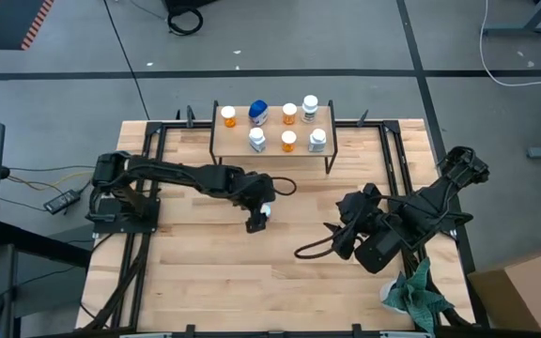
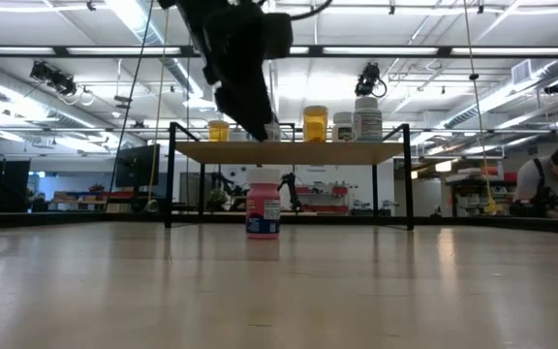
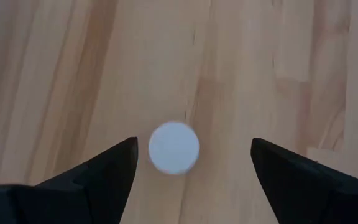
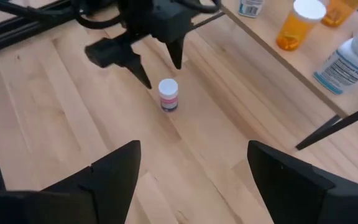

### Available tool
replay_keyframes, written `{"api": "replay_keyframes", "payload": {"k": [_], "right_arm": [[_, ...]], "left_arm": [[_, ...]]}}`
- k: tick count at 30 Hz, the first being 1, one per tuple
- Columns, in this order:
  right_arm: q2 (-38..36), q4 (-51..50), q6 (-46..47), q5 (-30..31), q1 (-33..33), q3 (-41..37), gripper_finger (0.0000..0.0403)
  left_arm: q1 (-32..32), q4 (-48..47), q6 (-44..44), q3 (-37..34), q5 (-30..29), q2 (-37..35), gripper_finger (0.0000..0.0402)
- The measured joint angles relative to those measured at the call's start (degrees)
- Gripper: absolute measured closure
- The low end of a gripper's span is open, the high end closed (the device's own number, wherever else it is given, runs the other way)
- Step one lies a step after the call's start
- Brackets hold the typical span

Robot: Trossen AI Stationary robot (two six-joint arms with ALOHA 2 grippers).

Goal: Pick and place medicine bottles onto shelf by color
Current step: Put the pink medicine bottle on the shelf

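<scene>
A small pink bottle (image 4: 168, 95) with a round white cap is standing upright on the pale, smooth-planked wooden table (image 1: 205, 282), near its middle and just in front of the shelf (image 1: 275, 130). The left gripper (image 1: 257, 218) is hovering directly above the bottle, its two dark pointed fingers (image 3: 101, 177) spread wide and not touching it. The shelf, a thin light-wood board on slim black metal legs, is sitting at the table's far edge and carrying seven cylindrical bottles: three orange, three white, and one blue-topped (image 1: 259, 112). The right gripper (image 1: 338, 235) is waiting toward the table's right edge, fingers also spread and holding nothing. A crumpled green cloth (image 1: 419, 293) is lying at the front right corner.
</scene>
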Motion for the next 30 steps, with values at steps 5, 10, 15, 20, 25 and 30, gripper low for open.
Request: {"api": "replay_keyframes", "payload": {"k": [5, 10, 15, 20, 25, 30], "right_arm": [[0.0, -1.0, -0.3, 0.5, 0.2, 0.0, 0.0101], [0.0, -3.6, 3.5, 5.9, 0.1, 0.0, 0.0101], [0.0, -3.8, 6.2, 7.8, 0.1, 0.0, 0.0101], [0.0, -3.8, 5.9, 8.0, 0.1, 0.0, 0.0101], [0.0, -3.8, 4.5, 8.6, 0.1, 0.0, 0.0101], [0.0, -3.8, 3.8, 8.6, 0.1, 0.0, 0.0101]], "left_arm": [[0.2, 0.5, 1.1, 0.0, 0.2, 1.6, 0.0079], [0.3, 0.0, 3.7, 0.0, -0.6, 2.8, 0.0079], [0.6, -0.3, 3.9, 0.0, -4.8, 3.4, 0.0078], [1.5, 0.2, 3.8, 0.0, -3.2, 4.5, 0.008], [2.2, 0.8, 2.0, 0.0, -1.4, 4.9, 0.0081], [2.5, 1.7, 1.9, 0.0, -1.4, 4.9, 0.0081]]}}
